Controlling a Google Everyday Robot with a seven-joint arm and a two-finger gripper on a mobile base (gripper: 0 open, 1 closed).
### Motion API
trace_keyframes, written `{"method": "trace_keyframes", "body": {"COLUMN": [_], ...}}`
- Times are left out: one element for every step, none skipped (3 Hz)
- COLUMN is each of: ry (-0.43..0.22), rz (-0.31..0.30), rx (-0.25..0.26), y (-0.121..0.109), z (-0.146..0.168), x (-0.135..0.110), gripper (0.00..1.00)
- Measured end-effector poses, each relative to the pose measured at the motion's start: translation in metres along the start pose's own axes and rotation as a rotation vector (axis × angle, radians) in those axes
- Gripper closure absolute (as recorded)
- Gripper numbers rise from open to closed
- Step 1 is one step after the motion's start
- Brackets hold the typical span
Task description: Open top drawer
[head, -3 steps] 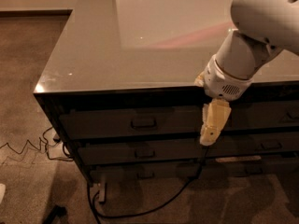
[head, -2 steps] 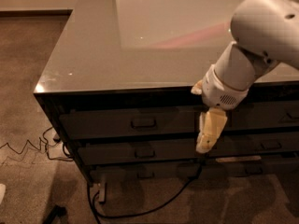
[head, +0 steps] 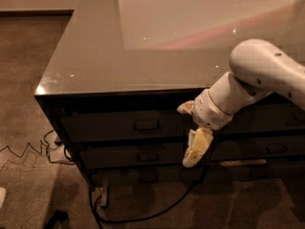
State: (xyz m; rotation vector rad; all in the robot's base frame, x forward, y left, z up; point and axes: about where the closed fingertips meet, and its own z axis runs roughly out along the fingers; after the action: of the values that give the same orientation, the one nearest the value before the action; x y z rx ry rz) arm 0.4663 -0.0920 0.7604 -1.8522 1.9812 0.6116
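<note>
The top drawer (head: 119, 127) is a wide dark front just under the glossy counter, closed flush, with a small bar handle (head: 147, 126) at its centre. My gripper (head: 195, 150) is cream-coloured and hangs pointing down from the white arm (head: 257, 80). It is in front of the drawer fronts, to the right of the handle and a little below it, level with the seam between the top and second drawers. It holds nothing that I can see.
A second drawer (head: 124, 156) with its own handle sits below, and more dark drawers (head: 267, 149) lie to the right behind the arm. Cables (head: 28, 151) trail on the carpet at the left, and a black cable (head: 157, 211) loops under the cabinet.
The gripper and arm have moved left and down, closer to the top drawer's handle. The drawer has not moved.
</note>
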Motion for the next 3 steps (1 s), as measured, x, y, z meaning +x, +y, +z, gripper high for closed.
{"method": "trace_keyframes", "body": {"ry": [-0.062,-0.066,-0.069], "rz": [-0.032,-0.065,-0.066], "rx": [-0.001,0.070,0.080], "y": [-0.017,-0.029,-0.032], "z": [0.018,0.019,0.018], "x": [-0.014,-0.033,-0.034], "gripper": [0.00,0.00,0.00]}}
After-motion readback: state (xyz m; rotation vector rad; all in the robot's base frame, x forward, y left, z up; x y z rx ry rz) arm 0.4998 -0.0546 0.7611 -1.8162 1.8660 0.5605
